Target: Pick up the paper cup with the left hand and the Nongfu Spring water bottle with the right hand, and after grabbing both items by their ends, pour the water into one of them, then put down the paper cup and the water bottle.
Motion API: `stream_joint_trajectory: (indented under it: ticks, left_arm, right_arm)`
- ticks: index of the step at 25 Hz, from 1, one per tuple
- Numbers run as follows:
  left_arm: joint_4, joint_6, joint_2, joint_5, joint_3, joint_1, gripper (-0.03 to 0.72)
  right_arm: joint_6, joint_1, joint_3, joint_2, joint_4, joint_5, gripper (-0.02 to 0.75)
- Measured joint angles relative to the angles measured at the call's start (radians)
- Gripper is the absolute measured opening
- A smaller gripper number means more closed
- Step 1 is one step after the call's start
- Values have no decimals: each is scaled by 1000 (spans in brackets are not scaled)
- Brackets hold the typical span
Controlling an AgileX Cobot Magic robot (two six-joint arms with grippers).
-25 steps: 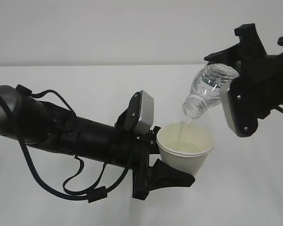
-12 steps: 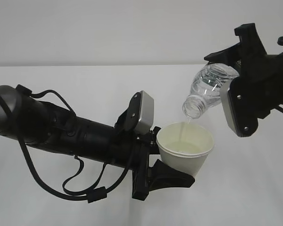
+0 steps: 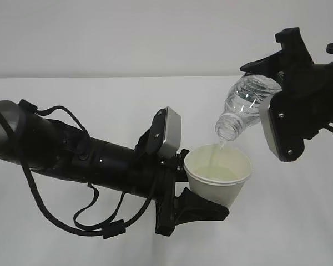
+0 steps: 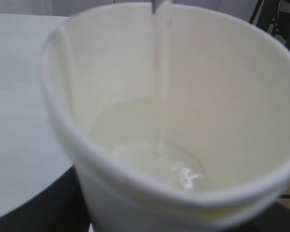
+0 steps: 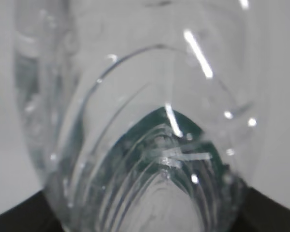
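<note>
Barely any change: right hand (image 3: 266, 75) still gripping tilted Nongfu Spring water bottle (image 3: 245, 102), water (image 3: 215, 154) streaming into paper cup (image 3: 217, 177) clamped by left hand (image 3: 197, 197), pour continuing.

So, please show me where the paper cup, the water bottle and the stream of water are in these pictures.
paper cup (image 3: 215, 185): exterior view, on its white outer wall.
water bottle (image 3: 245, 102): exterior view, on its clear ribbed body.
stream of water (image 4: 161, 96): left wrist view, midway down the thin stream inside the cup.
</note>
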Motion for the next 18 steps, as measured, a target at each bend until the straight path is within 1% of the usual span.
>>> stream_joint_trajectory:
  ticks: [18]
  left_arm:
    - [0,0,0,0,0,0,445]
  right_arm:
    - [-1,0,0,0,0,0,449]
